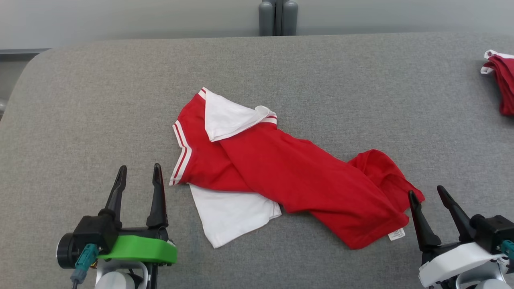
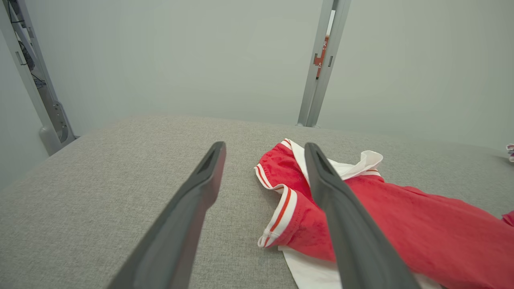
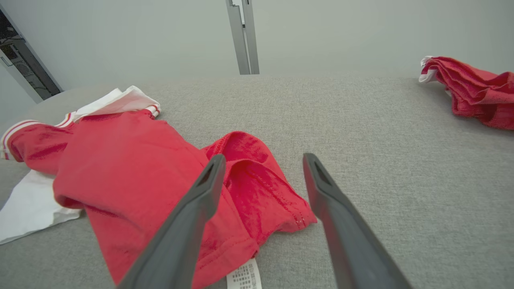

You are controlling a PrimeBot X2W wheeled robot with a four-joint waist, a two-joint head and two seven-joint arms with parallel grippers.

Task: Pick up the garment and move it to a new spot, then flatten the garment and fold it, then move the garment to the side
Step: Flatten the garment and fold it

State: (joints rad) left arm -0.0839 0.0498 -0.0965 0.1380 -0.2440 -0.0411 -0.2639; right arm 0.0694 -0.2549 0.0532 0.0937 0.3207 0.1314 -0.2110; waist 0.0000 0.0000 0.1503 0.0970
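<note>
Head view: the garment (image 1: 281, 168), red with white panels, lies crumpled mid-desk (image 1: 80, 100). Its long axis runs diagonally from the striped sleeve (image 1: 181, 156) at far left to the hem tag (image 1: 396, 234) at near right. My left gripper (image 1: 139, 166) is spread, holding nothing, just left of the sleeve. My right gripper (image 1: 425, 190) is also spread and empty, at the hem's right edge. A second red garment (image 1: 502, 80) sits well apart at far right.

Left wrist view: the left gripper (image 2: 265, 146) is spread, and the striped cuff (image 2: 281, 208) is ahead and slightly right.

Right wrist view: the right gripper (image 3: 264, 157) is spread, with a bunched hem fold (image 3: 257, 188) between the fingers' line of sight. Whether it touches the cloth I can't tell.

My call: the right arm is nearer, each arm takes its own end, and the pickup is not yet started.
</note>
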